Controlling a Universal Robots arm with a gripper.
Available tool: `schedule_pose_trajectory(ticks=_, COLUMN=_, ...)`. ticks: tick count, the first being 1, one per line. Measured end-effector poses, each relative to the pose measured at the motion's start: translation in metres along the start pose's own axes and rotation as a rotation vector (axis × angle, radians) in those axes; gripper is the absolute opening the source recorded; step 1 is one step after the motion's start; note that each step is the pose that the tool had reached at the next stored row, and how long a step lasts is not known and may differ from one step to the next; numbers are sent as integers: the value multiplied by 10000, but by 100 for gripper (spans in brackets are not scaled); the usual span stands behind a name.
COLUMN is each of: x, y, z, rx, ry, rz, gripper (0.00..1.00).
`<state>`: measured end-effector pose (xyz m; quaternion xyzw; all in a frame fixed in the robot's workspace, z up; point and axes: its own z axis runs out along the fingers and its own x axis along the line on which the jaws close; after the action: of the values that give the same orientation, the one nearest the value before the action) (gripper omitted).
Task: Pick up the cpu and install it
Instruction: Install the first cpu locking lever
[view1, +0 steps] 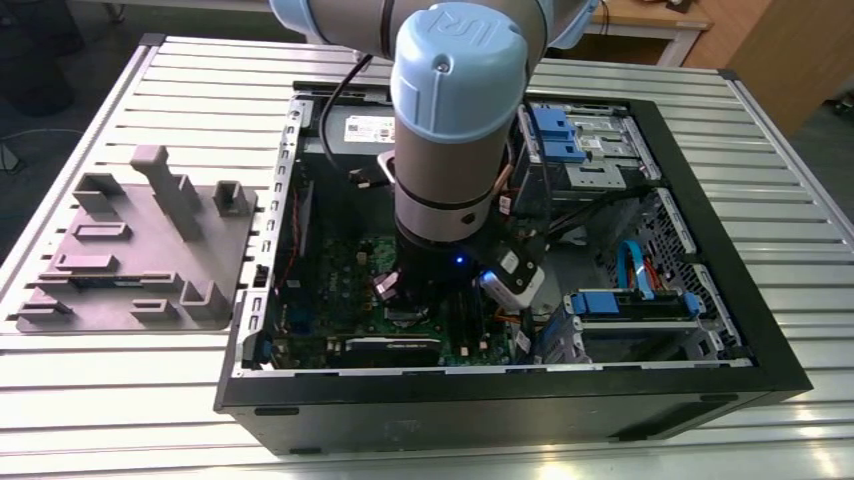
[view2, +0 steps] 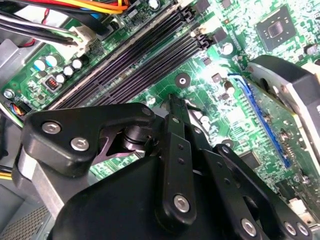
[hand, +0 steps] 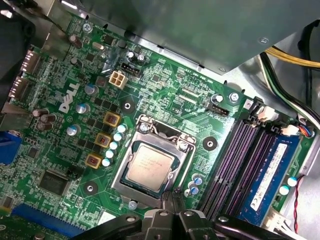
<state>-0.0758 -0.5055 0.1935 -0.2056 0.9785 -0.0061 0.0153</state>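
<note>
Your gripper (hand: 170, 195) hangs over the board, fingers pressed together and pinching nothing, just beside the metal socket frame (hand: 165, 129). The cpu (hand: 149, 167) lies flat inside that frame on the green motherboard (hand: 165, 95), with the memory slots (hand: 235, 157) beyond.

The black gripper (view2: 176, 102) hangs over the green motherboard (view2: 210, 65) (dark memory slots (view2: 135, 60) just beyond); a blue slot (view2: 260, 120) runs alongside.

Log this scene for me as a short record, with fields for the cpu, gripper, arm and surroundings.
cpu: lies in the metal-framed socket on the green board
gripper: shut, holding nothing, tips near the socket frame
arm: reaches down into the open computer case
memory: blue module in a slot beside the socket
table: grey fixture block on exterior view's left of case
</note>
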Motion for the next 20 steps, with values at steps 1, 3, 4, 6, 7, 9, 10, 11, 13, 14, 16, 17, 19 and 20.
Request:
schedule_pose_trajectory(ticks=1, x=-1, y=-3, z=3, rx=-1, ry=0, rz=-39, gripper=10)
schedule_pose_trajectory(ticks=3, x=-5, y=-8, z=9, rx=-2, ry=-2, rz=-123, gripper=10)
schedule_pose_trajectory(ticks=4, x=-8, y=-10, z=12, rx=-3, ry=-2, rz=-162, gripper=10)
schedule_pose_trajectory(ticks=6, x=-16, y=-17, z=17, rx=-3, ry=-2, rz=-233, gripper=10)
schedule_pose_trajectory(ticks=7, x=-21, y=-20, z=20, rx=-3, ry=-2, rz=-264, gripper=10)
schedule_pose_trajectory(ticks=9, x=-30, y=-25, z=28, rx=-5, ry=-4, rz=-328, gripper=10)
schedule_pose_trajectory(ticks=10, x=-35, y=-27, z=31, rx=-7, ry=-5, rz=-359, gripper=10)
schedule_pose_trajectory(ticks=11, x=-41, y=-30, z=34, rx=-8, ry=-6, rz=-393, gripper=10)
schedule_pose_trajectory(ticks=13, x=-54, y=-36, z=40, rx=-11, ry=-11, rz=-462, gripper=10)
schedule_pose_trajectory(ticks=14, x=-56, y=-37, z=41, rx=-11, ry=-11, rz=-487, gripper=10)
schedule_pose_trajectory(ticks=16, x=-56, y=-37, z=42, rx=-11, ry=-10, rz=-508, gripper=10)
schedule_pose_trajectory(ticks=17, x=-55, y=-37, z=42, rx=-11, ry=-11, rz=-510, gripper=10)
schedule_pose_trajectory(ticks=19, x=-46, y=-33, z=43, rx=-9, ry=-22, rz=-512, gripper=10)
schedule_pose_trajectory(ticks=20, x=-37, y=-32, z=44, rx=-8, ry=-31, rz=-513, gripper=10)
